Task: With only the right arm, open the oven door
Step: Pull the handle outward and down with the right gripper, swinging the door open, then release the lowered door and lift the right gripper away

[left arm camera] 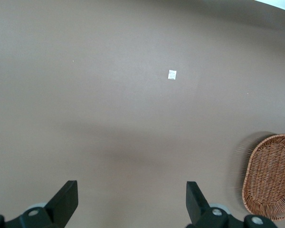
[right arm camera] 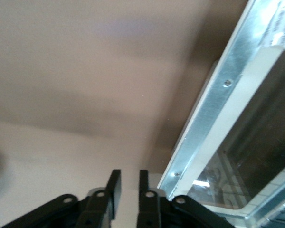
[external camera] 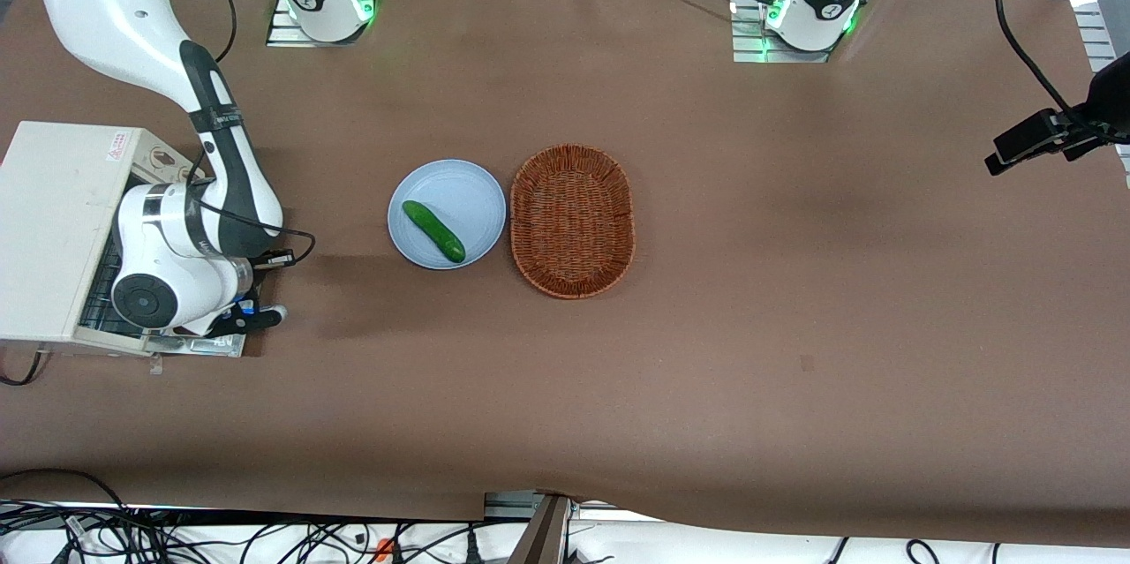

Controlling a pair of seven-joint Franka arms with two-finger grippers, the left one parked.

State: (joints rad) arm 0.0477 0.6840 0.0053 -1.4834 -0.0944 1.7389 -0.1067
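Observation:
The cream-white oven (external camera: 53, 229) stands at the working arm's end of the table. The oven door (external camera: 190, 343) hangs open, lowered nearly flat, with the wire rack showing inside. The right arm (external camera: 177, 255) bends down over the door. My gripper (external camera: 256, 314) is just off the door's outer edge, low over the table. In the right wrist view the gripper (right arm camera: 129, 173) has its fingers a narrow gap apart with nothing between them, beside the door's shiny metal frame (right arm camera: 218, 109) and dark glass (right arm camera: 261, 152). The silver handle is hidden.
A light blue plate (external camera: 459, 189) with a green cucumber (external camera: 433, 231) sits mid-table. A brown wicker basket (external camera: 572, 220) lies beside it, toward the parked arm; it also shows in the left wrist view (left arm camera: 270, 175). Brown cloth covers the table.

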